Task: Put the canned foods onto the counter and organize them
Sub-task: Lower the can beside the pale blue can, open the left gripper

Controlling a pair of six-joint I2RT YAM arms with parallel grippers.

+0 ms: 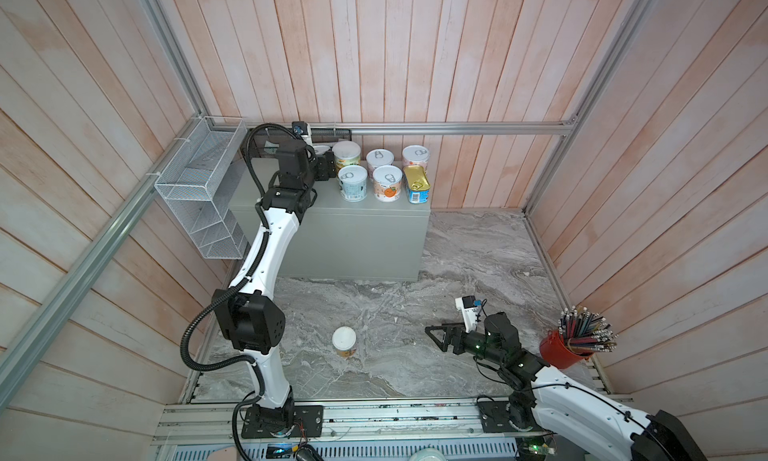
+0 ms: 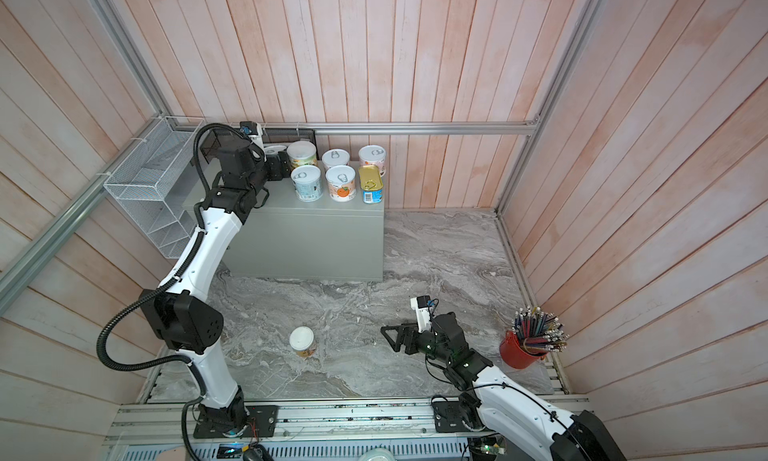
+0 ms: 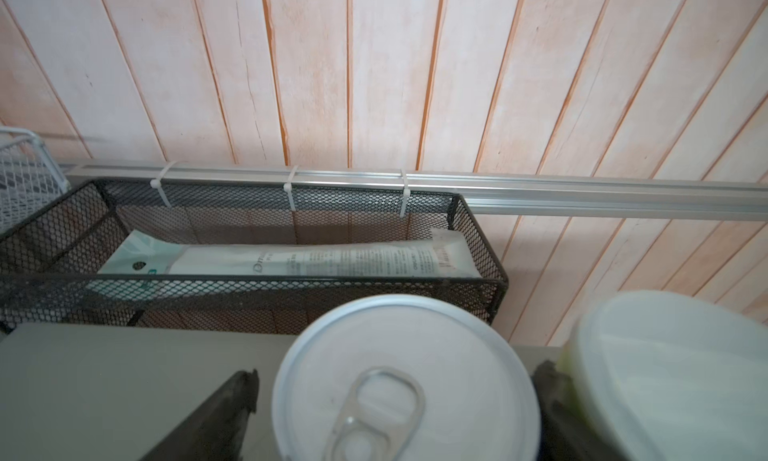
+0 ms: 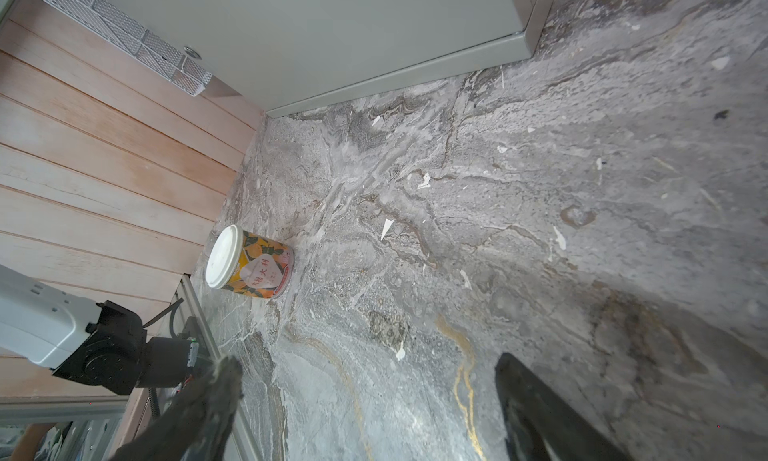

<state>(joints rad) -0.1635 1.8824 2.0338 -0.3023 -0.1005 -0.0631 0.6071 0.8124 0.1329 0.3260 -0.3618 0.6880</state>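
One round can [image 1: 344, 341], orange label and plain white lid, is not yet placed. It stands upright on the marble surface [image 1: 457, 263] near the front, well apart from everything else. The right gripper [image 1: 434, 334] hovers beside it and points its way; the right wrist view shows its fingers spread wide and empty. A red cup of pencils [image 1: 557, 349] stands behind that arm, clear of the approach.

Further back, the counter [image 1: 353, 238] carries seven items towards its right end: two rows of round cans, with the gold-topped tin [image 1: 417, 183] at the front corner. The left gripper [image 1: 326, 168] is at the left end of the back row. Its jaws are spread around a pull-tab can [image 3: 405, 380] that rests on the counter top. A gap shows on one side, while the other finger [image 3: 548, 396] sits tight between this can and its green-labelled neighbour [image 1: 346, 153].

Assessment: placement appears complete, so the step in hand is withdrawal. Recommend backing out straight along the finger line with no sideways drift, or the neighbour gets nudged. A black mesh basket [image 3: 249, 288] just behind rules out going forward.
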